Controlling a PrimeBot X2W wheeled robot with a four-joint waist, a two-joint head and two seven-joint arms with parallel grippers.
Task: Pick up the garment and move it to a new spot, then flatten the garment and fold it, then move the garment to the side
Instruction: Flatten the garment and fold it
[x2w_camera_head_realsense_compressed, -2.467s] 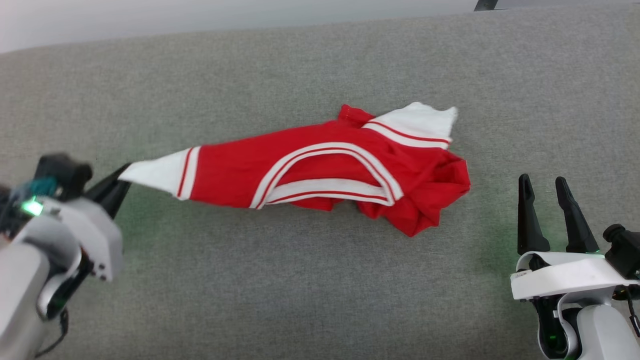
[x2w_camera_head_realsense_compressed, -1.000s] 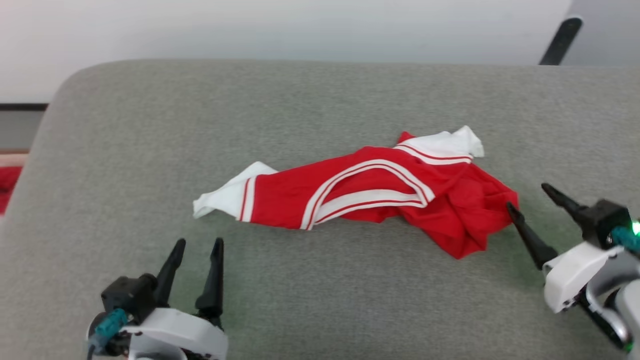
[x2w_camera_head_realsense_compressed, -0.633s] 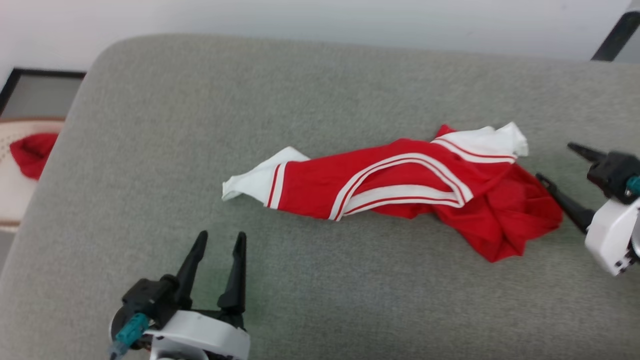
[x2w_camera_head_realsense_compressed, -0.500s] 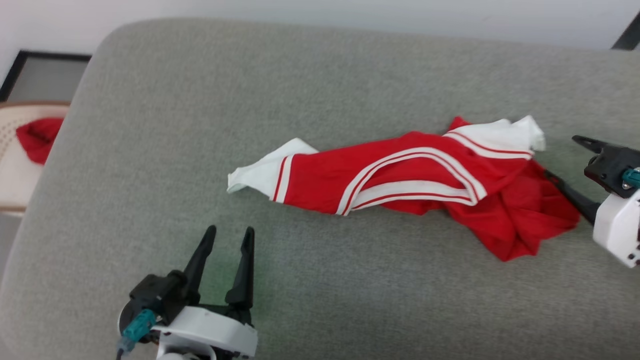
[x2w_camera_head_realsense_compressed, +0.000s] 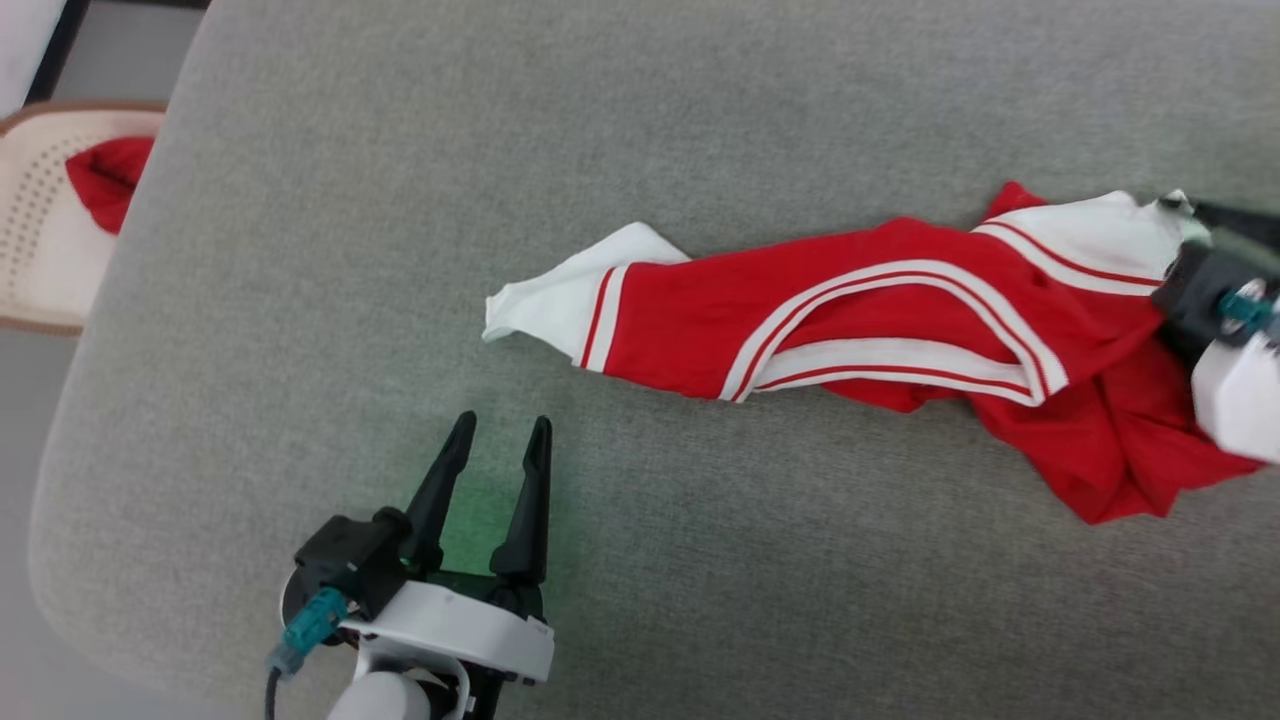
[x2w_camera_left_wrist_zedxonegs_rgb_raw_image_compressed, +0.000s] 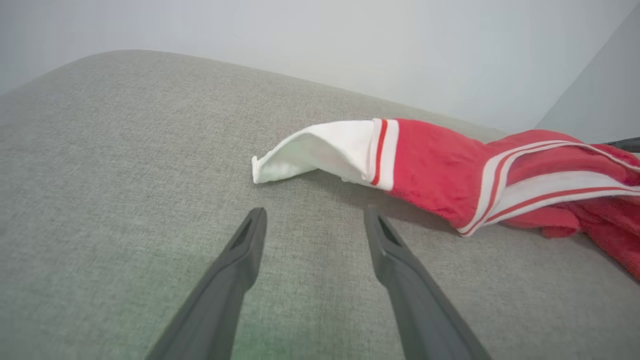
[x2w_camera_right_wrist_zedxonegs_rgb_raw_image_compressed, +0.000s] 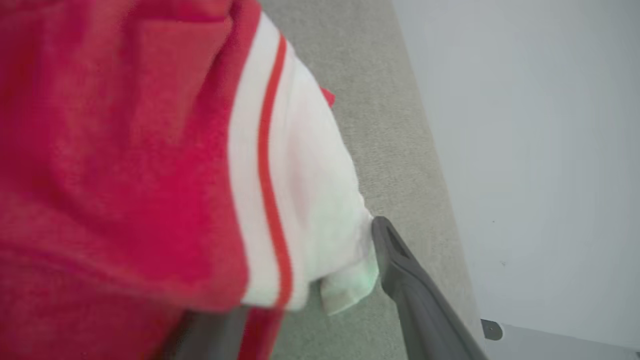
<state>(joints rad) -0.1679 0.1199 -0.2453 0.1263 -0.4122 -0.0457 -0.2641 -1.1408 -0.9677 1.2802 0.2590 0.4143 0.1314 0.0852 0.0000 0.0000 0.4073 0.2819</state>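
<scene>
Right jaws straddle one end of the garment (x2w_camera_head_realsense_compressed: 850, 320); left jaws nearby.

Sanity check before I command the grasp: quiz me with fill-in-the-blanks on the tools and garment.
1. The garment lies crumpled on a ____ cushion.
2. The left tool, clear of the garment, is ____, not shut.
3. The right tool has the garment's ____ end panel between its fingers.
Missing words: grey; open; white.

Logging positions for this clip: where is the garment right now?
Head view: the garment lies stretched on the grey cushion, centre to right edge, its white left end just ahead of the left gripper.
</scene>
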